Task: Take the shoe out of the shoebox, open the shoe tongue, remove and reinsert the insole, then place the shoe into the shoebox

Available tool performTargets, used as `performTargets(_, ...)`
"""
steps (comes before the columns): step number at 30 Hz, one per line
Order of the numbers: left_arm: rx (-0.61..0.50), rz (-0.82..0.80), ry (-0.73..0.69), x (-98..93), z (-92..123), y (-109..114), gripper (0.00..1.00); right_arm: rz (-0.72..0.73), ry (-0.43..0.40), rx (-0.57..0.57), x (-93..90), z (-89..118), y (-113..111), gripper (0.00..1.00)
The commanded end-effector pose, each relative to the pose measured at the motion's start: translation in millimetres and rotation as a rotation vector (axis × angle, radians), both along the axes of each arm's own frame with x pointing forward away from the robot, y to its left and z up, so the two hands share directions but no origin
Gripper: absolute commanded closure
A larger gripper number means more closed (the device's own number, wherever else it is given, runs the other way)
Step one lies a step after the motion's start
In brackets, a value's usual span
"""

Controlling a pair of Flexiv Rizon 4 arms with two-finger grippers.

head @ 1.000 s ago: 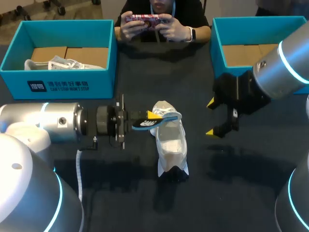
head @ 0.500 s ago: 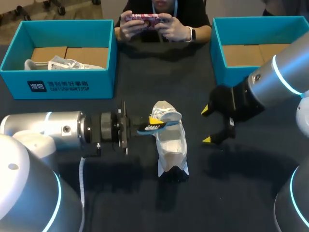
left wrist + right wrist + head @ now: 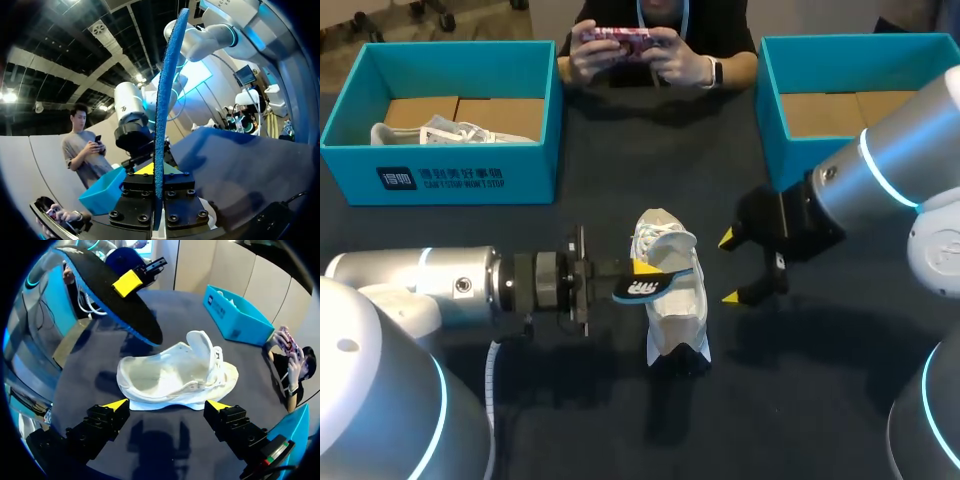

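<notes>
Head view showed the left end effector [image 3: 642, 272] clamped on the insole [image 3: 646, 288] at the shoe's [image 3: 676, 305] left, while the right end effector [image 3: 730, 268] stood with fingers apart.

The shoe [image 3: 677, 305] is white, the insole [image 3: 642, 288] blue and black, the shoebox [image 3: 450, 175] teal.

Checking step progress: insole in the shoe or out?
Out. The left gripper grips the insole outside the white shoe; the right wrist view shows the shoe's inside looking bare.

Overhead and right-wrist views, shoe [image 3: 680, 305] shared
</notes>
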State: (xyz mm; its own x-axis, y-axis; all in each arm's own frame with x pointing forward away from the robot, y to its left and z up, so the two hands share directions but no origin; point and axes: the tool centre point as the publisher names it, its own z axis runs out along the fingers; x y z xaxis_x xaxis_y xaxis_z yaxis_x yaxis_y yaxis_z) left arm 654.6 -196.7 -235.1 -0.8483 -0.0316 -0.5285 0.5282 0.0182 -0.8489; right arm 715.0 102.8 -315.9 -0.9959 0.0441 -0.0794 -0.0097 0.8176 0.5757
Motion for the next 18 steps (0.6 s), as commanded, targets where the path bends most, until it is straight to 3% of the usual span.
performTargets(1,-0.003,0.004,0.000,1.3,-0.9,-2.9,1.00,0.011,0.020,-0.009,2.7,-6.4,7.9,0.00)
performTargets(18,-0.032,0.015,-0.023,-7.5,-15.5,-9.6,1.00,-0.040,0.002,-0.020,-0.3,-3.4,4.3,0.00)
